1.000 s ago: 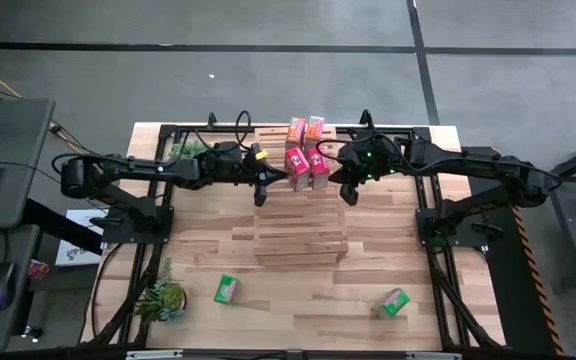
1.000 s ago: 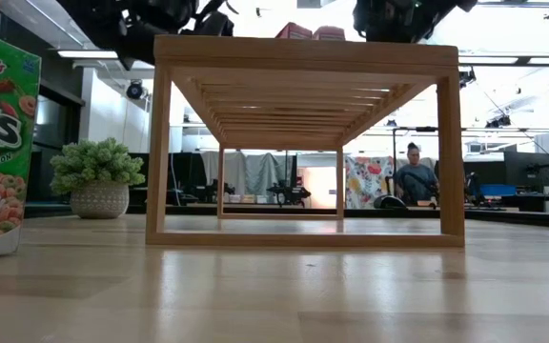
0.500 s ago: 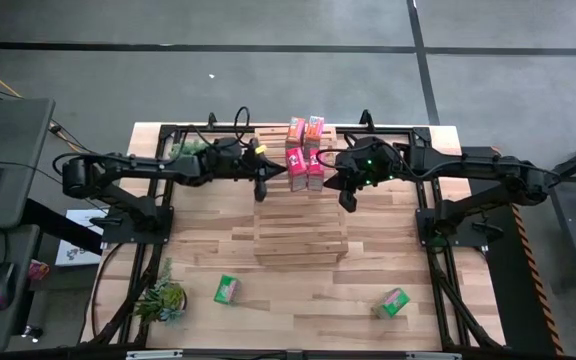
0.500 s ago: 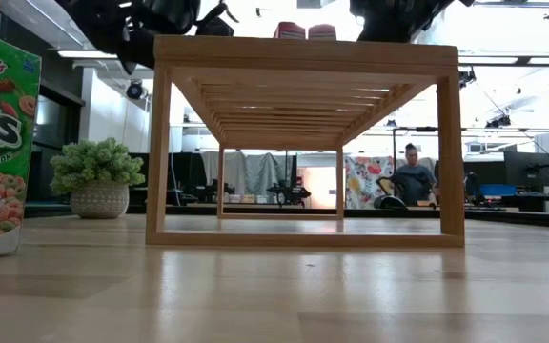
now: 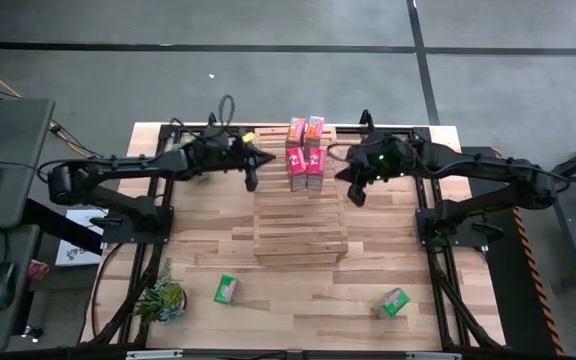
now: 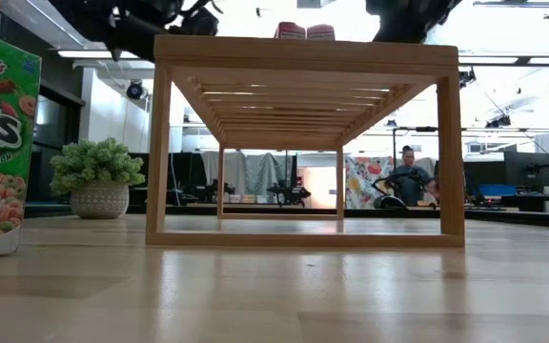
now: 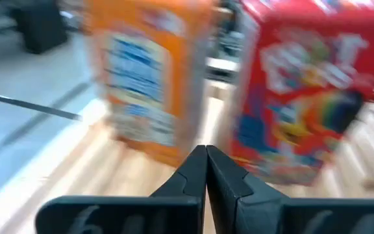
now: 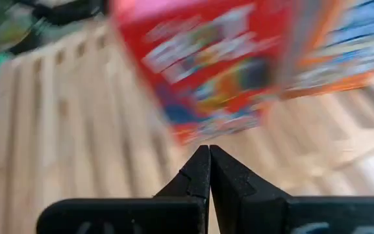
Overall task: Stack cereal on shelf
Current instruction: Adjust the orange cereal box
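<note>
While flanking shelf [image 5: 299, 210], closed pincers

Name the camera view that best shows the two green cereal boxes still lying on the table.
The high view: both green cereal boxes lie on the tabletop in front of the shelf. The low view shows part of one green box at its left edge; the right wrist view shows a blurred part of one at its left edge, the left wrist view only orange and red boxes.

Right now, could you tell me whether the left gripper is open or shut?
Shut. In the left wrist view, the left gripper has its two dark fingers pressed together, holding nothing, before the orange cereal box.
</note>
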`<state>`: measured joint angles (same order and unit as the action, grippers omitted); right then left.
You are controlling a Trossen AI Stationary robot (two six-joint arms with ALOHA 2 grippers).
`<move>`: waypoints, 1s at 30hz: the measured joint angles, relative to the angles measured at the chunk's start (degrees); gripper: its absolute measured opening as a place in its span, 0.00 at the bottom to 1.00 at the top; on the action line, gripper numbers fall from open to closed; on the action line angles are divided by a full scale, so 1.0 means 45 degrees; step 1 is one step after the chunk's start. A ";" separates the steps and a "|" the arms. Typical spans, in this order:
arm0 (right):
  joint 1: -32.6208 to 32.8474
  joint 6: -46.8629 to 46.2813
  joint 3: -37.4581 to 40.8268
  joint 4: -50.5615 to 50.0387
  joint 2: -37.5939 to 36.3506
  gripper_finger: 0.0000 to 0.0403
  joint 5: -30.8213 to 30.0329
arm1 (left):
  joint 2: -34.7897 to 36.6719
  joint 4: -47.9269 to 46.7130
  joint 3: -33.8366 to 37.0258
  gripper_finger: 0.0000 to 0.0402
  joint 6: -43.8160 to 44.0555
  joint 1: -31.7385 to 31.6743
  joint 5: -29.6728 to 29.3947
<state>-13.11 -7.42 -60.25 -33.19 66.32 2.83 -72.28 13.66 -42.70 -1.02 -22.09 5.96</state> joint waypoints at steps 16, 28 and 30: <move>-0.3975 0.0500 0.0000 0.2885 0.1518 0.00 0.1673 | -0.3155 -0.3431 -0.4601 0.00 0.0004 -0.2419 0.1760; -0.3996 0.0315 0.0000 0.3752 0.2267 0.00 0.2438 | -0.3352 -0.4329 -0.4954 0.00 0.0410 -0.2444 0.1977; -0.3996 0.0324 0.0000 0.3691 0.2279 0.00 0.2508 | -0.3163 -0.4622 -0.4974 0.00 0.0211 -0.2494 0.1990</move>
<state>-31.09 -5.96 -60.25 -16.58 76.58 14.12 -86.52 -7.14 -65.08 -0.07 -33.31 14.91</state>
